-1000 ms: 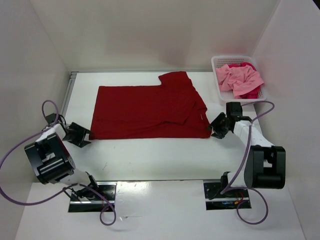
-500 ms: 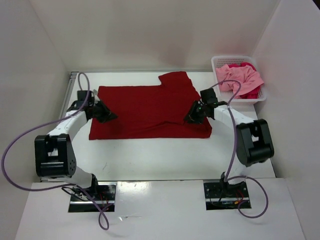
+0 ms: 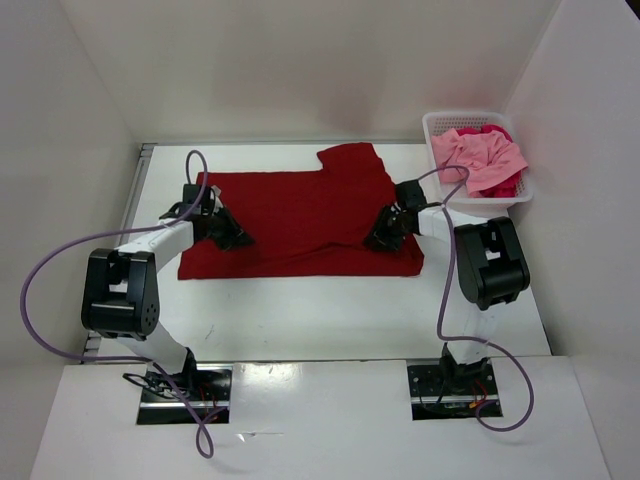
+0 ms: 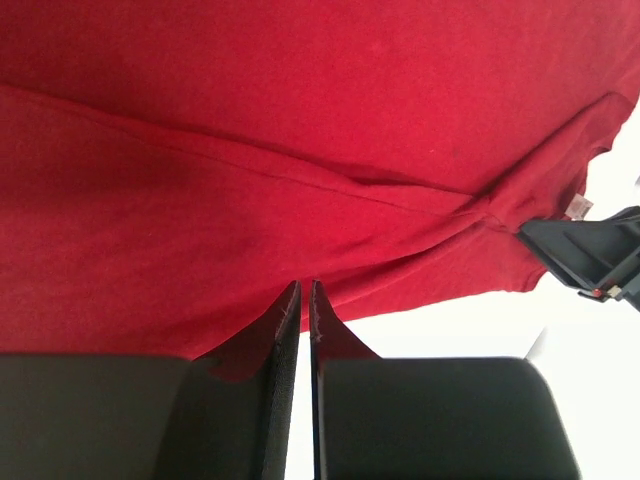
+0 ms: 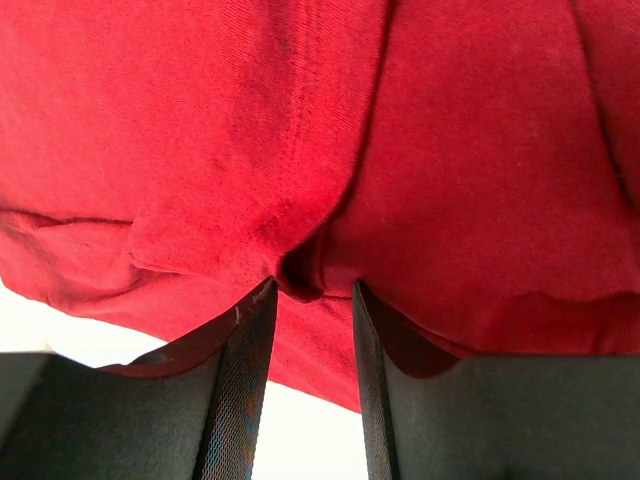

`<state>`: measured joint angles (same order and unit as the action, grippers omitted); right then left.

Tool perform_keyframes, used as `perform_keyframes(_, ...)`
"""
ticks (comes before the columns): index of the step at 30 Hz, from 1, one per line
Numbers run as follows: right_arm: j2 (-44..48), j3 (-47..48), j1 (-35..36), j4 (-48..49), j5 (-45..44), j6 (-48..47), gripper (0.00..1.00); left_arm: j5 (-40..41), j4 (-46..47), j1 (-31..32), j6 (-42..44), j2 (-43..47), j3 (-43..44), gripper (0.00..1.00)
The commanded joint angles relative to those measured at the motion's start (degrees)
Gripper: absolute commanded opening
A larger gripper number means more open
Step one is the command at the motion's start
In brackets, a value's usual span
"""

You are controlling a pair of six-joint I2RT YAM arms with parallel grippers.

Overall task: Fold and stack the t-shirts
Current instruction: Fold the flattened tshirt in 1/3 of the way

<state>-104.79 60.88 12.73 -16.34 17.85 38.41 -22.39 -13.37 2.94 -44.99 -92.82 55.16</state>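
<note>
The bare white surface [image 3: 300, 310] lies nearest me, then the near hem of the red shirt [image 3: 300, 210]. The shirt is spread flat across the middle, with one sleeve poking toward the far wall.

My left claw [image 4: 300, 285] hovers a little above the shirt's left part, just in from the near hem, its fingers shut with no cloth between them. My right claw [image 5: 310, 285] sits on the right part by the near sleeve. Its fingers stand apart, with a small pucker of cloth between the tips.

From overhead both sets of fingertips can be seen over the shirt; the wrist views show them too. My left wrist view also shows a long crease running right to the folded sleeve, with the right claw just past it.

Only the overhead view shows my right arm's purple cable [image 3: 440, 172] arcing over the gap between shirt and basket [image 3: 430, 125]. The basket stands in the far right corner against the wall, holding the pink shirt [image 3: 478, 155] heaped over the magenta shirt [image 3: 492, 130].
</note>
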Motion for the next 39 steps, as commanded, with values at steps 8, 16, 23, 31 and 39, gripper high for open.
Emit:
perform_keyframes(8,-2.35,4.33,0.72,3.24,0.52,-0.97,0.4,0.51,1.32,0.05,0.17,0.53,-2.07,0.13)
perform_keyframes(16,-7.52,10.74,1.24,2.02,4.65,0.08,0.23,0.51,1.32,-0.56,0.7,0.0,-2.07,0.13)
perform_keyframes(23,-13.59,23.74,2.91,-0.71,7.2,1.4,0.19,0.51,0.8,-0.57,1.22,0.0,-1.54,0.13)
perform_keyframes(31,-15.1,32.2,4.41,-1.06,12.3,6.67,0.39,2.88,-2.63,-2.94,3.33,2.28,2.58,0.13)
perform_keyframes(39,-0.07,16.93,4.93,-3.52,-3.4,1.76,0.38,5.08,-3.25,-0.92,3.95,4.31,0.75,0.16)
